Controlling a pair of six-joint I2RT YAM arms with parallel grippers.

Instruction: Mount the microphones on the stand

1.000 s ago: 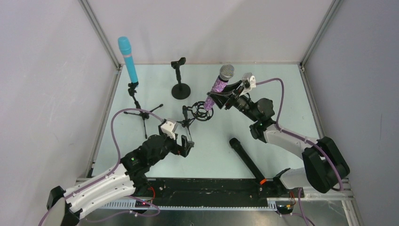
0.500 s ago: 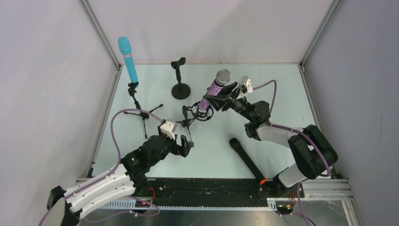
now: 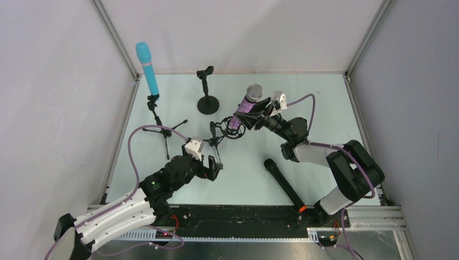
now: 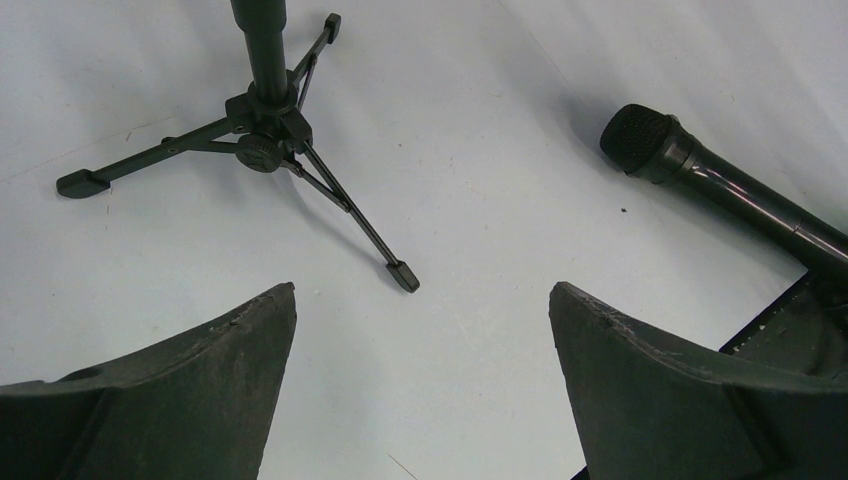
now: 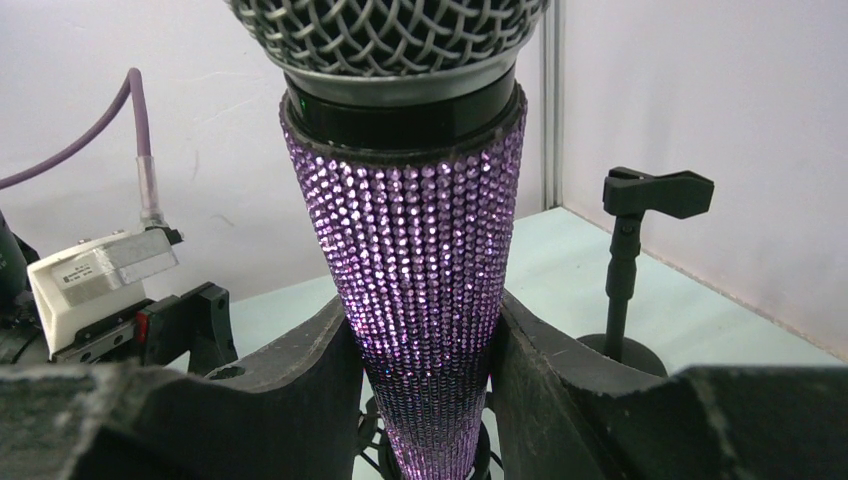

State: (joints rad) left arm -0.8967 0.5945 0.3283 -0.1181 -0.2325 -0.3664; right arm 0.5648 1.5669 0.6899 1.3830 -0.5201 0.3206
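Three microphones are in view.

1. The light blue microphone [image 3: 147, 67] stands upright, head up, in the clip of a tall tripod stand [image 3: 159, 127] at the far left of the bench [image 3: 325, 108].

2. The purple glittery microphone [image 5: 415, 300] is clamped between the two fingers of the right claw [image 3: 253, 111], which grips its tapered body below the silver grille. It is tilted, with the grille uppermost and toward the far side. Its narrow lower end is at the ring holder [image 3: 234, 130] of the small centre stand. Whether it is seated in the ring cannot be told.

3. The black microphone [image 3: 284, 184] lies flat on the bench at near right. Its orange ring [image 3: 302, 208] is at the near end and its head points far and left. It is clear of both claws.

A round-based stand [image 3: 208, 103] with a clip on top stands at far centre, between the tripod stand and the purple microphone.

The left claw [image 3: 215, 167] has its jaws wide apart and grips nothing. It sits low over the bench, left of centre. In the left wrist view, a tripod base [image 4: 268, 150] lies just beyond its fingers, with the head of the black microphone off to the right.
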